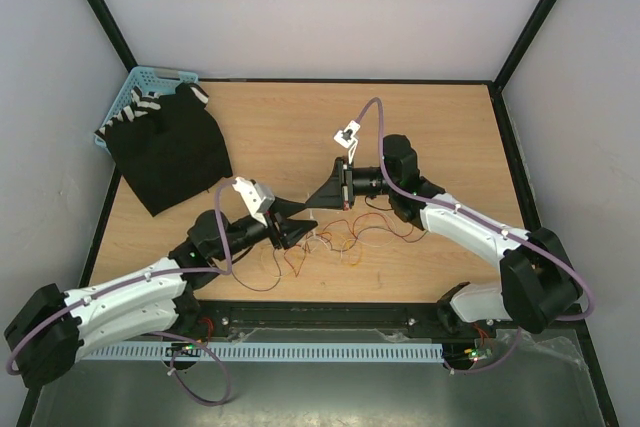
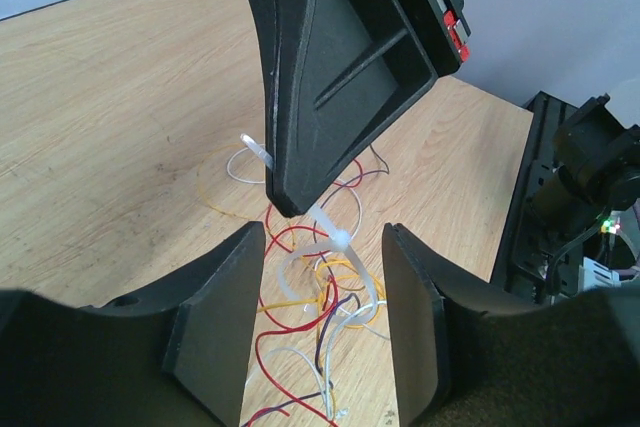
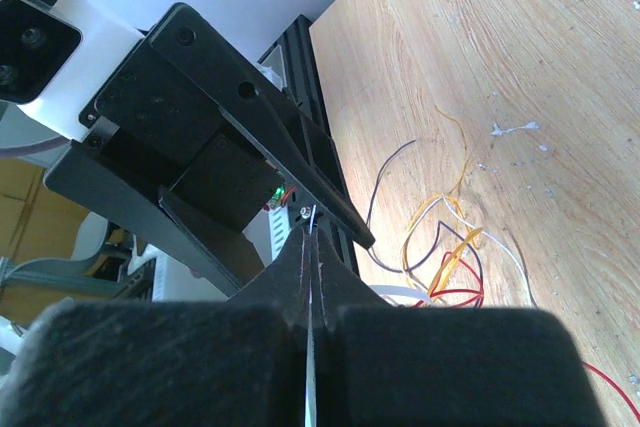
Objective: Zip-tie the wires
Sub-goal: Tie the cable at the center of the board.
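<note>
Built as two arms, left arm [image 1: 120, 302] at lower left and right arm [image 1: 470, 229] at lower right of the top view, in white link shells with black joint housings. Routed with a lilac cable [image 1: 375, 112] along each arm. Fitted with a white camera mount [image 1: 252, 195] at the left wrist. Finished in matte black on both grippers: left gripper [image 2: 322, 317] with broad curved fingers, right gripper [image 2: 290, 209] tapered, ribbed, marked with a red tab [image 2: 455, 32].

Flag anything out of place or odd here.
Small white scraps litter the wooden table near the tangle of thin coloured wires, like leftover debris. A black cloth lies half over the light-blue plastic basket at the far-left corner.
</note>
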You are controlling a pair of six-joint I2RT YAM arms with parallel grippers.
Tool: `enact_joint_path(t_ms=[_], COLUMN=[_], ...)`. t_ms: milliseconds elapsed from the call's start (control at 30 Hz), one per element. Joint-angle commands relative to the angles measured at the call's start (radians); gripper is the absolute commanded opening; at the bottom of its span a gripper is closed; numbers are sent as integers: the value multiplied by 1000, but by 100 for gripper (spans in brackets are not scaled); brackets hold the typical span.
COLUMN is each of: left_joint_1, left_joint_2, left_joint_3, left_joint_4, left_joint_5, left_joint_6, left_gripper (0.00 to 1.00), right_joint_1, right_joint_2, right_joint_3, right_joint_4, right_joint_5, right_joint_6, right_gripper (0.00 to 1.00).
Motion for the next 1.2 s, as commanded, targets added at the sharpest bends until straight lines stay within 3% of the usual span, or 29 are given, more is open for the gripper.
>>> enact_joint_path(t_ms=[0,333,600,667,867,1167], left_joint_1=[5,5,4,5,6,7], left_joint_2=[20,23,34,39,53,97], left_joint_3=[41,38,34,31,20,8], left_joint_4=[68,131,133,134,137,164], left_joint_5=[10,-18,-9,-1,29,58], left_joint_6=[-35,-62,-53,-54,-56,-65], left_gripper=[51,54,22,18,17,25], right_joint_1=[9,11,11,11,11,11], right_joint_2=[-25,-28,-28,-28,-19,-3], right_joint_3=[-12,-15,-4,4,57,101], right_joint_4=[57,63,65,64,63,66], right_joint_5=[-15,-14,-7,1,26,30], right_joint_6=[17,20,23,22,23,36], right_gripper=[0,0,0,0,0,0])
